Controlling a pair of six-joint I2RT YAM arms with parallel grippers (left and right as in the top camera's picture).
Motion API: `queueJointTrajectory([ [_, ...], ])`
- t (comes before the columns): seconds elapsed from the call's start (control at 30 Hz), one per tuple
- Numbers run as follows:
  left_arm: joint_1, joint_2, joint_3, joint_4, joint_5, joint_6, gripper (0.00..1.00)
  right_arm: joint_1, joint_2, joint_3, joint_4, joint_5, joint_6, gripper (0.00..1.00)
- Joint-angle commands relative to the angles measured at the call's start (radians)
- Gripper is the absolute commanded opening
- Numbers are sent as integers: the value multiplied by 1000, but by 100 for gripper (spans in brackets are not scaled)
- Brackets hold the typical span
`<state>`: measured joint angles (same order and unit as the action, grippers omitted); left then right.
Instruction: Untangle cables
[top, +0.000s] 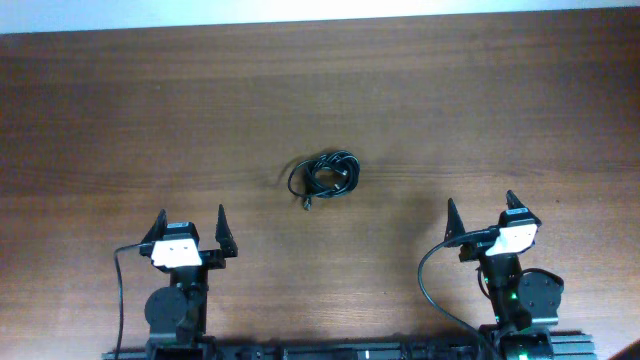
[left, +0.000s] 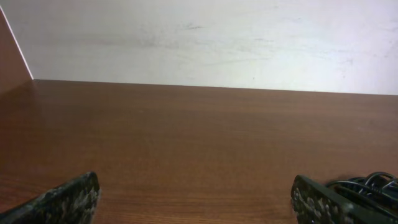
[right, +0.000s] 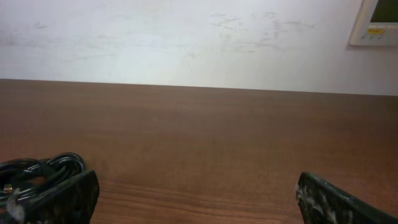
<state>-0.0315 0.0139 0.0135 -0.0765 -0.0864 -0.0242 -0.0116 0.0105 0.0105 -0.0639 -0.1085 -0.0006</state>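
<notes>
The cables (top: 326, 176) lie as one small knotted black bundle near the middle of the wooden table, with a small plug end sticking out toward the front left. My left gripper (top: 190, 229) is open and empty at the front left, well short of the bundle. My right gripper (top: 483, 216) is open and empty at the front right. The bundle's edge shows behind the right finger in the left wrist view (left: 367, 183) and behind the left finger in the right wrist view (right: 37, 171).
The brown wooden table (top: 150, 120) ends at a white wall at the back. A thicker black wire (top: 428, 285) loops from the right arm near the front edge. A wall panel (right: 377, 22) shows at the upper right of the right wrist view.
</notes>
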Motion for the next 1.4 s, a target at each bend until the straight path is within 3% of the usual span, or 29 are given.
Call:
queueJointTrajectory([
  [0.0,5,-7,-5,1,-8,-13,98,-3,3,-5,-8,5,-3,99],
  [0.6,5,-7,-4,20,-16,-13,98,-3,3,-5,-8,5,-3,99],
  [0.87,5,38,184,19,-14,-2,98,-3,3,-5,-8,5,-3,99],
  [0.97,4,198,357,-83,14,-2,98,-3,3,-5,-8,5,-3,99],
  [1.07,4,456,595,-225,176,25,99,-3,3,-5,-8,5,-3,99],
  [1.2,3,839,959,-557,301,25,98,-3,3,-5,-8,5,-3,99],
  [1.37,-1,1143,1039,-584,617,24,98,-3,3,-5,-8,5,-3,99],
])
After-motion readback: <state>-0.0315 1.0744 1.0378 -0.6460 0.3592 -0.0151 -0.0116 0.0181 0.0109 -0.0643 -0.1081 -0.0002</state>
